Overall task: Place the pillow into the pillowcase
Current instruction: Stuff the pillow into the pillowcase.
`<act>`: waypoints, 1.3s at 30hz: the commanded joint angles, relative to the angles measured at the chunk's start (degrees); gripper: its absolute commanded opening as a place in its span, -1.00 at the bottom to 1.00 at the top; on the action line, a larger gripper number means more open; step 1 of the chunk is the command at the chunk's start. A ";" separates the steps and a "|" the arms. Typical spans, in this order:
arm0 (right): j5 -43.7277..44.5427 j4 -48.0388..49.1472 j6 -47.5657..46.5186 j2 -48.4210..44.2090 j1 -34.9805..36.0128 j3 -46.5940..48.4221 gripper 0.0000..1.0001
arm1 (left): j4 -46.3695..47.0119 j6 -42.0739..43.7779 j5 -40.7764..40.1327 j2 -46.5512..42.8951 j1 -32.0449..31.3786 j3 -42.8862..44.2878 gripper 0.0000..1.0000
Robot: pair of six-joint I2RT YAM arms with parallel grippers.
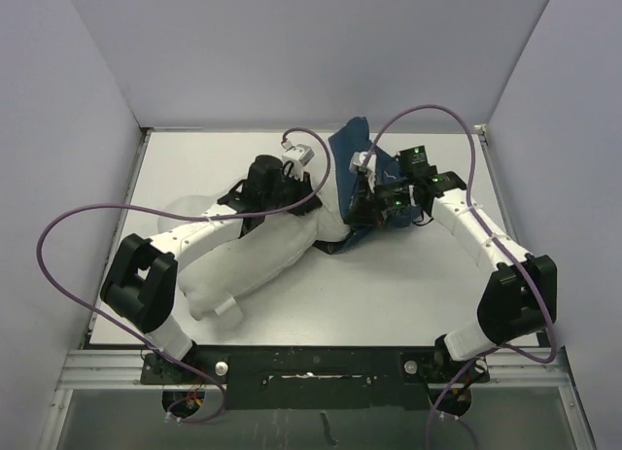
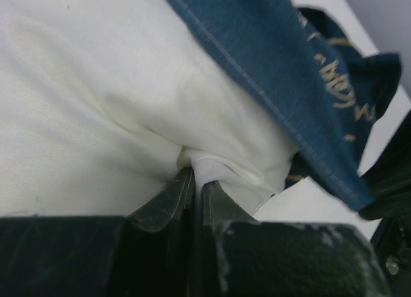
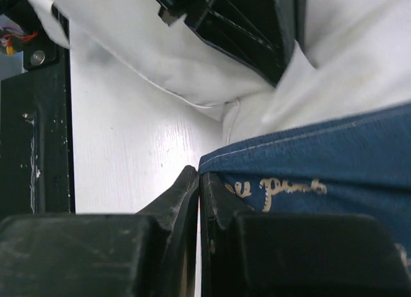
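Observation:
The white pillow (image 1: 248, 265) lies slantwise on the table, its upper right end meeting the navy pillowcase (image 1: 350, 151). My left gripper (image 1: 306, 199) is shut on a pinched fold of the pillow (image 2: 96, 104), right at the fingertips (image 2: 187, 176). The pillowcase (image 2: 289, 72) hangs over that end of the pillow, its stitched hem running diagonally. My right gripper (image 1: 362, 209) is shut on the hem corner of the pillowcase (image 3: 334, 156), well above the tabletop. In the right wrist view the pillow (image 3: 160, 47) shows behind, with the left gripper's black body (image 3: 244, 21) pressed on it.
White table (image 1: 408, 285) enclosed by grey walls at the left, back and right. A black rail (image 1: 321, 364) carrying both arm bases runs along the near edge. Purple cables (image 1: 58, 236) loop off each arm.

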 commanded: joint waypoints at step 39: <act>4.53 -20.21 -25.93 7.72 -2.79 4.33 -0.65 | 8.92 -0.06 16.88 -8.34 6.84 -6.17 0.21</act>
